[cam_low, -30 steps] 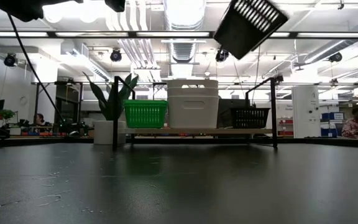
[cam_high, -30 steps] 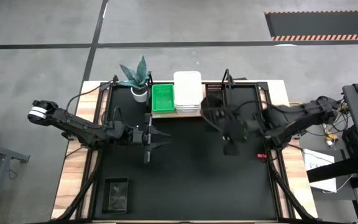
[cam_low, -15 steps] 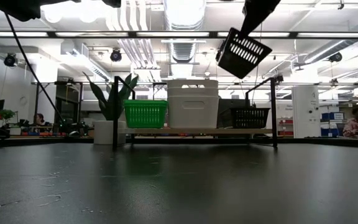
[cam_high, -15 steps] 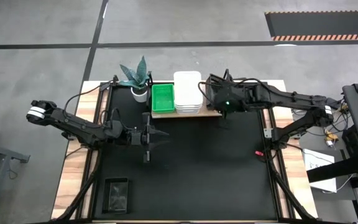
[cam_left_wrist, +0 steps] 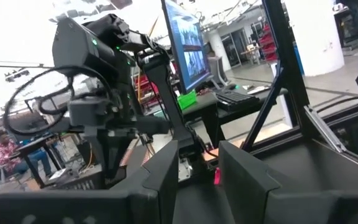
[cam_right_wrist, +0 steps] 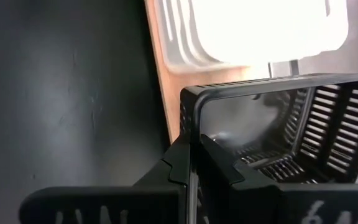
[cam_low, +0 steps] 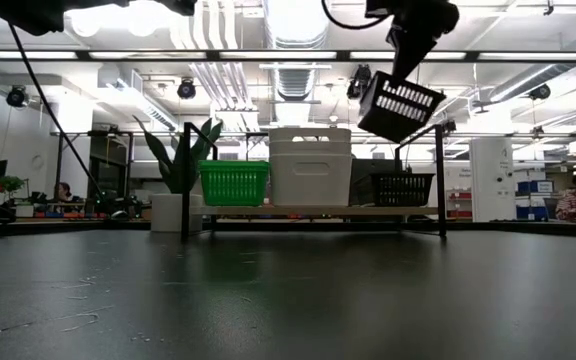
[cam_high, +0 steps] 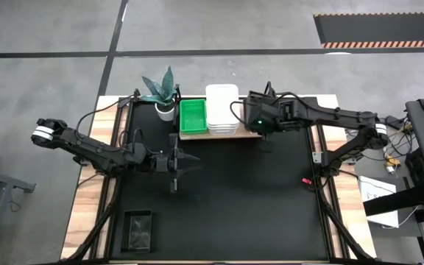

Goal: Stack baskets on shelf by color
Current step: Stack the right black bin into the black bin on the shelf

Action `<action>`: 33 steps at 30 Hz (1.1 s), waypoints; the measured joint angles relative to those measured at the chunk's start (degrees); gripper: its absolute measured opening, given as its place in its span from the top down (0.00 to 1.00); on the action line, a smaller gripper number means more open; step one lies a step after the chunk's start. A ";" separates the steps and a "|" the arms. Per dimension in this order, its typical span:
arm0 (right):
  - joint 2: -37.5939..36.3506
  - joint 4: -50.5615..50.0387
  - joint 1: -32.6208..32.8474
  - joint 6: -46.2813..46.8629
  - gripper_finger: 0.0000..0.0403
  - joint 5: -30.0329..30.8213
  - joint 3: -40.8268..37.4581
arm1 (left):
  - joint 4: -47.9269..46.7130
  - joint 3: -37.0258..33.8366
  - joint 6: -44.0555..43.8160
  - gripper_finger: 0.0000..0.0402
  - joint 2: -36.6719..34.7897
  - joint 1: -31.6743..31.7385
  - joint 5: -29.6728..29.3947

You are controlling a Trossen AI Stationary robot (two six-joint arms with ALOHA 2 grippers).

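- Black table top (cam_high: 219, 199), carrying wooden shelf (cam_low: 313, 211) at its far edge, potted plant (cam_high: 162, 92) beside it, small black basket (cam_high: 138, 230) near the front left corner.
- On the shelf: green basket (cam_high: 192, 116), white baskets (cam_high: 221, 108) stacked, black basket (cam_low: 402, 188).

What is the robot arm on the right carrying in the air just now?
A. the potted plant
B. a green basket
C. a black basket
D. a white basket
C: the right end effector is clamped on the rim of a black basket, which hangs tilted in the air above the shelf, while the green basket and the white baskets sit on the shelf.
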 joint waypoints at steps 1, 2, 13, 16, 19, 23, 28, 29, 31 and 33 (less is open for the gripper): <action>0.13 -0.81 0.00 0.17 0.97 0.00 -0.07 | 0.06 0.00 0.01 0.75 0.00 0.00 -0.10; 0.13 -1.26 0.00 0.18 0.97 0.00 -0.19 | -0.01 0.00 0.04 0.75 0.00 0.00 -0.40; 0.13 -1.49 -0.24 -0.62 0.97 0.20 -0.99 | 0.00 0.02 1.34 0.75 -0.10 0.37 -1.44; 0.13 -1.42 -0.45 -1.10 0.97 0.26 -0.99 | -0.09 0.02 1.30 0.75 -0.20 0.37 -1.44; 0.13 0.72 -1.30 -2.52 0.97 0.66 -1.69 | -0.39 -0.02 1.59 0.75 -0.17 0.38 -1.75; 0.13 4.86 -3.57 -5.96 0.97 0.70 -3.19 | -0.35 -0.02 1.67 0.75 -0.13 0.73 -2.03; 0.13 7.82 -7.29 -8.83 0.97 0.62 -4.14 | -0.33 -0.02 1.67 0.75 -0.13 0.72 -2.07; 0.13 7.82 -7.99 -9.18 0.97 0.53 -4.22 | -0.31 -0.02 1.66 0.75 -0.13 0.72 -2.07; 0.13 8.10 -9.23 -9.63 0.97 -0.14 -4.69 | -0.33 -0.02 1.65 0.75 -0.13 0.72 -2.07; 0.13 8.41 -10.36 -9.75 0.97 -1.91 -5.59 | -0.30 -0.01 1.64 0.75 -0.13 0.72 -2.07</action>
